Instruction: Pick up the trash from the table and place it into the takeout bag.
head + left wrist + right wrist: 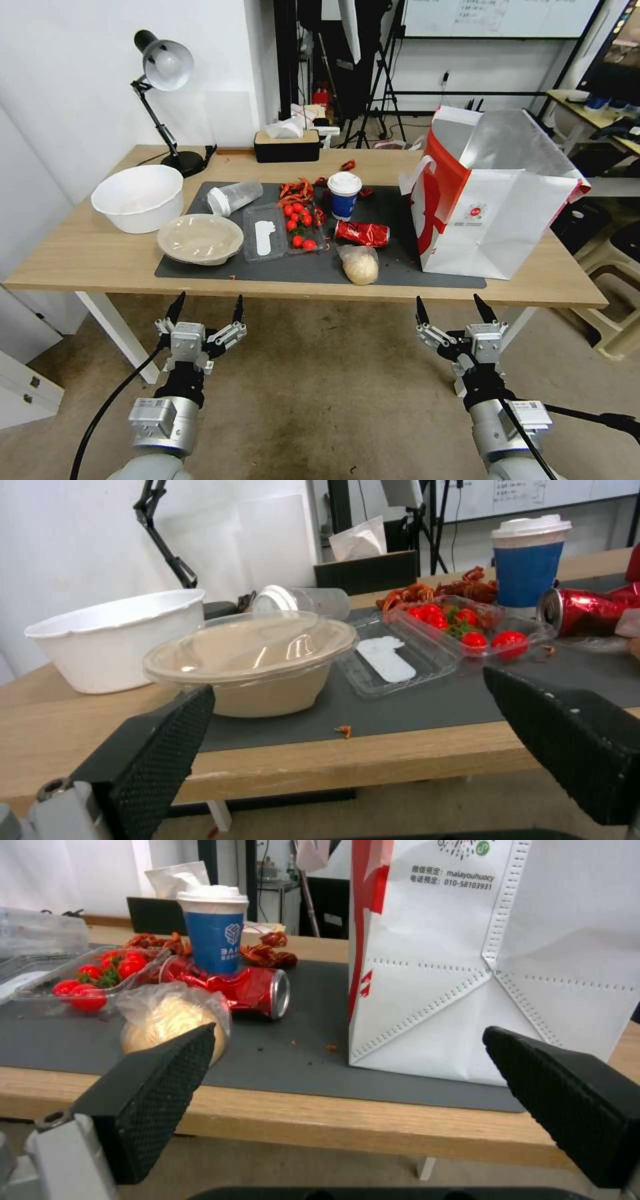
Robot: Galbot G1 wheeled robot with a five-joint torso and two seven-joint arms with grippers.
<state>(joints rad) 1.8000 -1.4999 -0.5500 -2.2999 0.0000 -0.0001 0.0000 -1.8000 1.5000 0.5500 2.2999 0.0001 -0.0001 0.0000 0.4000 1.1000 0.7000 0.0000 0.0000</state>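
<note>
Trash lies on the dark mat of the table: a beige bowl, a clear lidded cup on its side, a blue paper cup, a crushed red can and a bun in plastic. The takeout bag stands open at the table's right end. Below the front edge, my left gripper hangs open before the bowl. My right gripper is open between bun and bag.
A white bowl sits at the table's left. An open clear tray of cherry tomatoes and crayfish shells lie mid-mat. A desk lamp and tissue box stand at the back. Stools are at the right.
</note>
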